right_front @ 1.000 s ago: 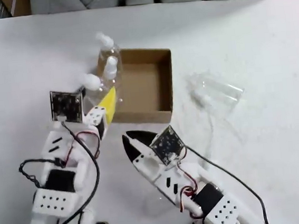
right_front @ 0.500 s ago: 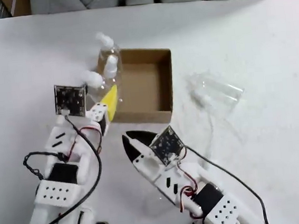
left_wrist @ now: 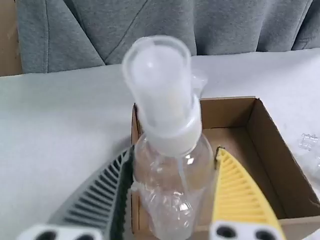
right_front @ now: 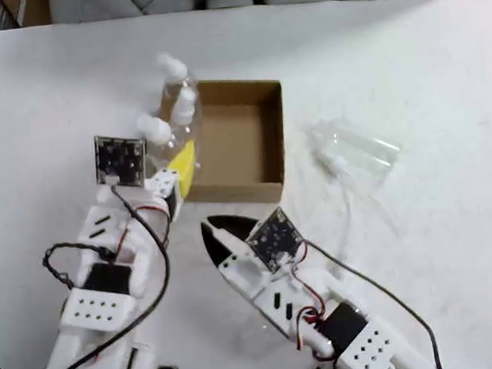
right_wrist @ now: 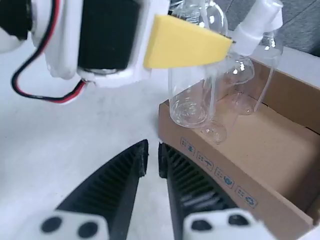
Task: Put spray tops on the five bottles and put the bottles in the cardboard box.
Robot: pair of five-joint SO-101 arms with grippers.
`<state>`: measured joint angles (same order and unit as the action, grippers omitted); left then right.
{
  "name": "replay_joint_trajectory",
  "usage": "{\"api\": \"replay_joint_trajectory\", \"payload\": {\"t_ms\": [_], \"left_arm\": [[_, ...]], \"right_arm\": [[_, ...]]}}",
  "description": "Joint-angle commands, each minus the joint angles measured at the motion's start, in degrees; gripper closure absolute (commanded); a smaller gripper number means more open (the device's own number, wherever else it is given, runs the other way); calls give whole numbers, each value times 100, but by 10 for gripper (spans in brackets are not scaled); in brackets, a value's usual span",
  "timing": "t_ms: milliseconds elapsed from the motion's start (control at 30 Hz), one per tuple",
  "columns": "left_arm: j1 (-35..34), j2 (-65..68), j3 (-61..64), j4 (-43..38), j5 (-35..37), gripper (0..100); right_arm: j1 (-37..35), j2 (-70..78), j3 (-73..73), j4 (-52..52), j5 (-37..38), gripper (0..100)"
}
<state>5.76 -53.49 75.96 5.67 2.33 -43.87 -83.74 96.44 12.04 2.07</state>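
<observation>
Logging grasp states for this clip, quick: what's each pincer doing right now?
Left pincer: closed on a bottle.
Right pincer: closed, holding nothing.

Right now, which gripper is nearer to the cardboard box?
Left. The left gripper holds a bottle at the left wall of the cardboard box; the right gripper sits apart, before its near wall.

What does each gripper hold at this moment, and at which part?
The left gripper clamps a clear spray bottle by the sides of its body, below the spray top. The right gripper holds nothing.
</observation>
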Motion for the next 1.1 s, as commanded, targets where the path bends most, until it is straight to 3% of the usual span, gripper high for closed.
{"api": "replay_joint_trajectory", "payload": {"t_ms": [0, 1067], "left_arm": [[-4, 22, -404, -281, -88, 943], [92, 22, -404, -352, -79, 943]], "right_arm": [[75, -66, 62, 22, 70, 983], [66, -66, 62, 22, 70, 983]]}}
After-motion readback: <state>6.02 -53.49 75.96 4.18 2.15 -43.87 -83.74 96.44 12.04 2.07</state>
